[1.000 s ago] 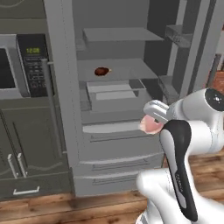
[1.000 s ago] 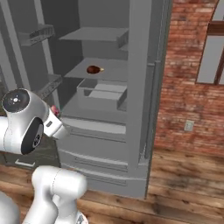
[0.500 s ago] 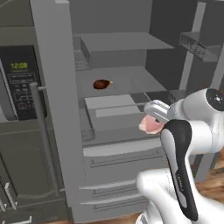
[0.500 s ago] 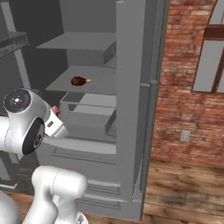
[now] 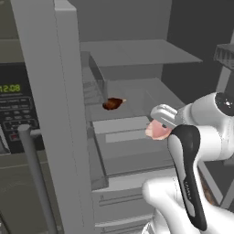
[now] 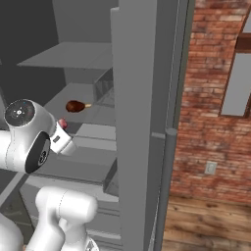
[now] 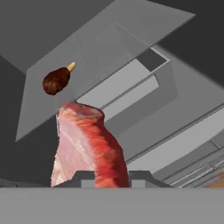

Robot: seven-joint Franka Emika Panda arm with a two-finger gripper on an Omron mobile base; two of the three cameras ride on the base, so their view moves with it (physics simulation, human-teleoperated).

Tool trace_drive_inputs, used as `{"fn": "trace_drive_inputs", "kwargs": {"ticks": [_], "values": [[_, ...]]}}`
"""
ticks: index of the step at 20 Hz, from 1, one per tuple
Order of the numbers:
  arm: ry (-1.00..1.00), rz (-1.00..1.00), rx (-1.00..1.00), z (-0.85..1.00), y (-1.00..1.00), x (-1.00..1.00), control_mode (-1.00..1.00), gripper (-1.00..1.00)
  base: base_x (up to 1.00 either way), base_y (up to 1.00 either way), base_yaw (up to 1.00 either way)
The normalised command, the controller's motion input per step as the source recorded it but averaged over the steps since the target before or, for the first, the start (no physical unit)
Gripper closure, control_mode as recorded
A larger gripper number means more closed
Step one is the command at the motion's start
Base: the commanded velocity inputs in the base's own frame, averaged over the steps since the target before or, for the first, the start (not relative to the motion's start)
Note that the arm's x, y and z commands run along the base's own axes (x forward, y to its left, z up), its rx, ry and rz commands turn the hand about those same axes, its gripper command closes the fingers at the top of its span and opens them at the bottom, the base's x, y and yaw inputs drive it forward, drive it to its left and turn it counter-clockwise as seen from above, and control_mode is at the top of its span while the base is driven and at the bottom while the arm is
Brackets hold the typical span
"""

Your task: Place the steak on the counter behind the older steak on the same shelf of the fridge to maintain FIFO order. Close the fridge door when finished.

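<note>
**Steak in hand, short of the shelf**

At the far left of the left base view stands a dark microwave panel (image 5: 13, 109), then the open fridge (image 5: 50, 91) with its grey door edge close to the camera. Inside, the older steak (image 5: 112, 103) lies on the shelf (image 5: 151, 91), towards its left and fairly near the front edge, with bare panel behind it. Right of that and lower, the gripper (image 5: 157, 125) holds the steak (image 5: 157, 131) in front of the box-shaped drawer (image 5: 123, 132), not yet over the shelf. In the hand view the fingers are closed on the lower end of the pink slab, which stands up between them and hides much of what lies ahead.

Judging from here, the risks are these. The steak has to pass over or round the older one to land behind it; a low or straight path could push the dark piece back or knock it off the front edge. The shelf above leaves limited room, so a high approach could catch the hand on it. Releasing too early would put the new steak in front and break the order. At the right, a brick wall (image 6: 215, 98) stands beyond the fridge door.
</note>
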Motion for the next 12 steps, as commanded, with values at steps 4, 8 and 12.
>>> {"fn": "trace_drive_inputs", "kwargs": {"ticks": [4, 8, 12], "values": [[0.00, 0.00, 0.00, 0.00, 0.00, 0.00, 1.00, 1.00, 0.77, 0.18, 0.00], [-0.04, 0.00, 0.00, 0.03, 0.00, 0.12, -1.00, 1.00, 0.45, 0.04, 0.00], [-0.26, -0.02, 0.00, 0.21, 0.00, 0.51, -1.00, 1.00, 0.00, 0.00, 0.00]]}}
